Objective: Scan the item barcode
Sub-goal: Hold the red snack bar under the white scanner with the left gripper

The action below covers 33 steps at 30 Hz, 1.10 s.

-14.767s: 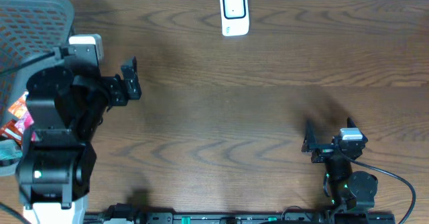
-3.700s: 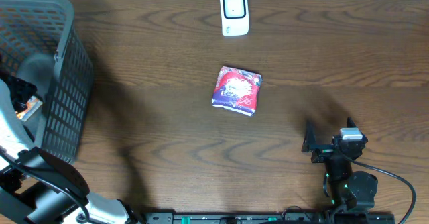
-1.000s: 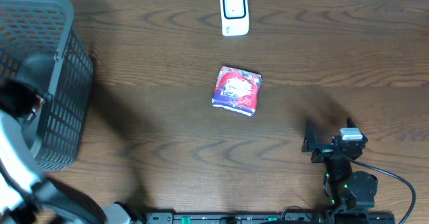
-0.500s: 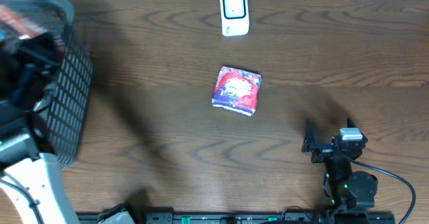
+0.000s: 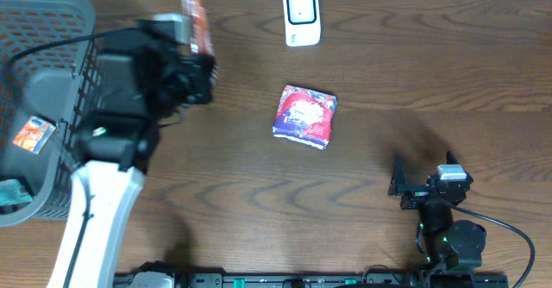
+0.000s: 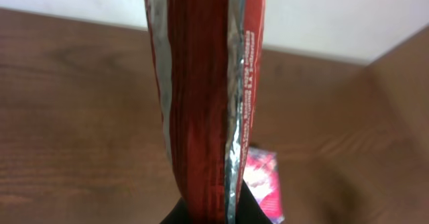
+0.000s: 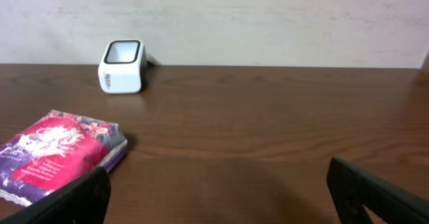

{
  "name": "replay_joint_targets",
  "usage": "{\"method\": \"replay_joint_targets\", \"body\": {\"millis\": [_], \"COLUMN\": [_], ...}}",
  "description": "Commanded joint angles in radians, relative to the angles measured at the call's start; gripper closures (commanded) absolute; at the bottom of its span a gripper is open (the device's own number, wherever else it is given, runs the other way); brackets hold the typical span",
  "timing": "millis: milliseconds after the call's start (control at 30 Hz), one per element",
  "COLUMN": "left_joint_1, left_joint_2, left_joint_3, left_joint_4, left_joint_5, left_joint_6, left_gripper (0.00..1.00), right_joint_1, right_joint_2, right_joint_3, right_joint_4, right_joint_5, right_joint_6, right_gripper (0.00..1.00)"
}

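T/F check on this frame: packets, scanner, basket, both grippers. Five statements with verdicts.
1. The left gripper is shut on a red packet. True.
2. The pink packet lies in the basket. False: it lies on the table, out in the open.
3. The scanner stands at the table's far edge. True.
4. The right gripper holds the scanner. False: its jaws are open and empty, well away from it.
5. An orange packet lies in the basket. True.
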Motion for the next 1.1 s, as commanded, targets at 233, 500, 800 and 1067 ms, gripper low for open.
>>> {"method": "replay_joint_targets", "body": {"millis": [233, 500, 800, 1067], "left_joint_1": [-0.150, -0.153, -0.215, -0.253], "left_joint_2": [0.250, 0.432, 0.566, 0.684], "left_joint_3": [0.015, 0.015, 0.012, 0.011], "left_joint_4": [-0.053, -0.054, -0.054, -0.052], "left_joint_5": [-0.249, -0.343, -0.218, -0.221], "left_joint_6": [0.110, 0.109, 0.101, -0.061], "left_gripper": [0.93, 0.93, 0.93, 0.93], "right_joint_1": [-0.003, -0.003, -0.003, -0.003], "right_joint_2": [-0.008, -0.008, -0.008, -0.008], "right_joint_3": [-0.005, -0.005, -0.005, -0.005], "right_joint_4": [0.002, 0.002, 0.002, 0.002], "right_joint_5": [-0.003, -0.003, -0.003, -0.003], "right_joint_6": [0.018, 0.018, 0.018, 0.018], "right_gripper": [0.01, 0.01, 0.01, 0.01]}}
